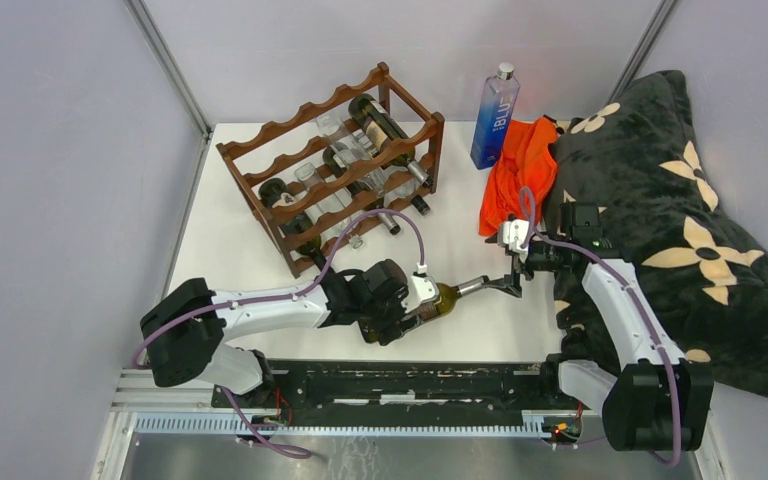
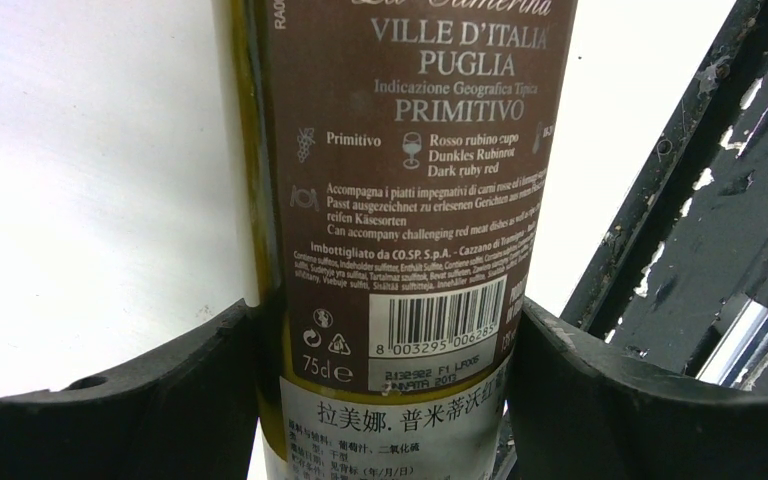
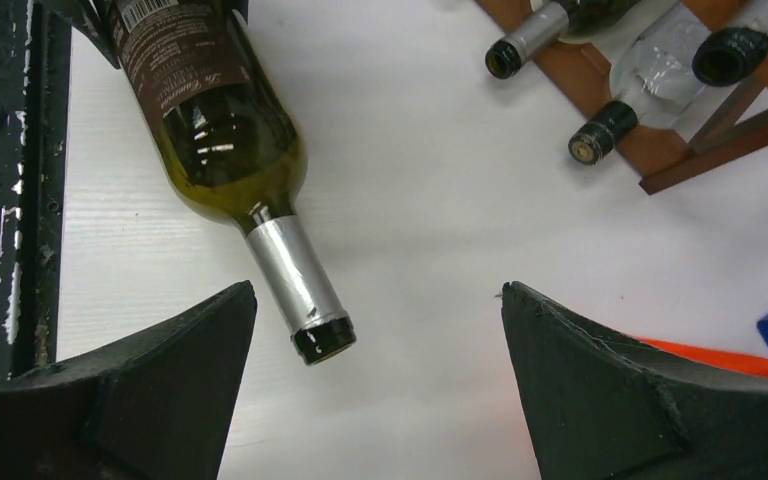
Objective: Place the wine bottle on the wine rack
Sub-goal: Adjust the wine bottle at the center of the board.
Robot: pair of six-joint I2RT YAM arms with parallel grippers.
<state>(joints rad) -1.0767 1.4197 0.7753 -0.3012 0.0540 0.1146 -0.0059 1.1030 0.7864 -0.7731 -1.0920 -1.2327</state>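
Nearest us, the left gripper (image 2: 385, 400) has its jaws pressed against both sides of the wine bottle (image 2: 400, 200), clamping the olive-green glass at the lower end of its brown back label; from above, we see that bottle lying roughly level near the front edge of the white tabletop (image 1: 230, 255), base toward the left arm and neck pointing right; we cannot tell whether it touches the tabletop. The right gripper (image 3: 377, 290) sits at the silver-foiled neck with its jaws spread wide; the neck lies between them, closer to one side, and neither seems to touch it, so they hold nothing. The wine rack (image 1: 436, 150) stands angled at the rear left of the tabletop, well apart from the held bottle; other bottles (image 1: 385, 128), dark and clear, lie in its tiers. To its right we see a tall blue bottle (image 1: 495, 115), an orange cloth (image 1: 515, 180) and a black flowered blanket (image 1: 660, 200).
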